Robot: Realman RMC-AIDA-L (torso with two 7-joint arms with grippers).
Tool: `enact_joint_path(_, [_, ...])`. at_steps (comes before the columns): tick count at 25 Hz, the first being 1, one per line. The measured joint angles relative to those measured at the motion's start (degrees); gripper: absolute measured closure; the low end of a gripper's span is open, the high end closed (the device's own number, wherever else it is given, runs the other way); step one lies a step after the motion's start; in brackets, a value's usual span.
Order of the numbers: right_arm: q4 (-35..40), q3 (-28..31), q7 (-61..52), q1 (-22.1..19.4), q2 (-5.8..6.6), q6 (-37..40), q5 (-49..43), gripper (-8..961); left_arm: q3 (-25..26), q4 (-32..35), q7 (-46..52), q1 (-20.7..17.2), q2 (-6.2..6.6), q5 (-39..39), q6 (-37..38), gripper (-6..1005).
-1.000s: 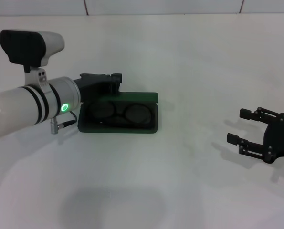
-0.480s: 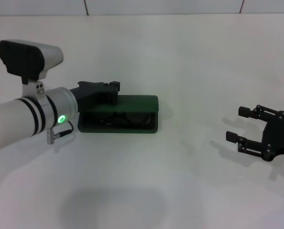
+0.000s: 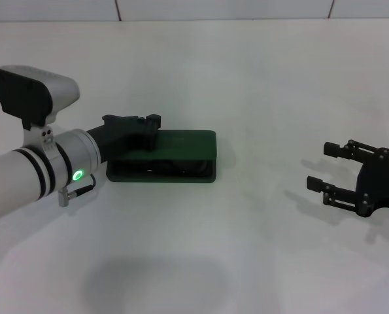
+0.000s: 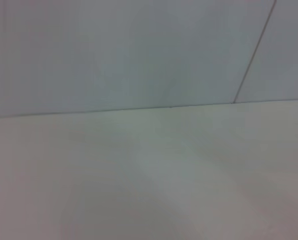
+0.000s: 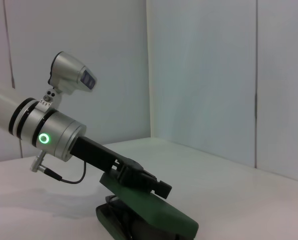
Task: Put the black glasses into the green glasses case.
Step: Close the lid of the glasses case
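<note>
The green glasses case lies on the white table left of centre, its lid partly lowered over the base, leaving a wide dark gap along the front. It also shows in the right wrist view. The black glasses are hidden inside the case. My left gripper rests on the left part of the lid, and the right wrist view shows it pressing on the lid from above. My right gripper is open and empty, hovering at the far right, well away from the case.
The white table stretches around the case, with a tiled wall at the back. The left wrist view shows only bare table and wall. The left arm's white forearm crosses the left side.
The case lid has swung down from open, covering the glasses, with my left gripper moving down and slightly left on it. My right gripper has drifted slightly left.
</note>
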State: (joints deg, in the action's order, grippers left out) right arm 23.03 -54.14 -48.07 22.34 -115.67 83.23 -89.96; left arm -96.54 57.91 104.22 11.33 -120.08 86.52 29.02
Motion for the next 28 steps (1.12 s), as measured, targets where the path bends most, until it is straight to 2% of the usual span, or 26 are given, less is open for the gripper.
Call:
enact_joint_path(10, [0.0,0.0,-0.1,0.08,-0.07,0.0,0.13,238,-0.55,-3.02,-12.51,0.68,-0.07,-10.27,0.29,1000])
enact_joint_path(23, [0.0,0.0,-0.17,0.35,0.01,0.21,0.15,237,-1.8,-4.22,-20.84,0.68,-0.14,-14.84,0.42,1000])
enact_joint_path(28, [0.0,0.0,-0.19,0.29,0.01,0.48,0.13,237,-2.85,-5.32,-26.19,0.54,-0.11,-19.82,0.56,1001])
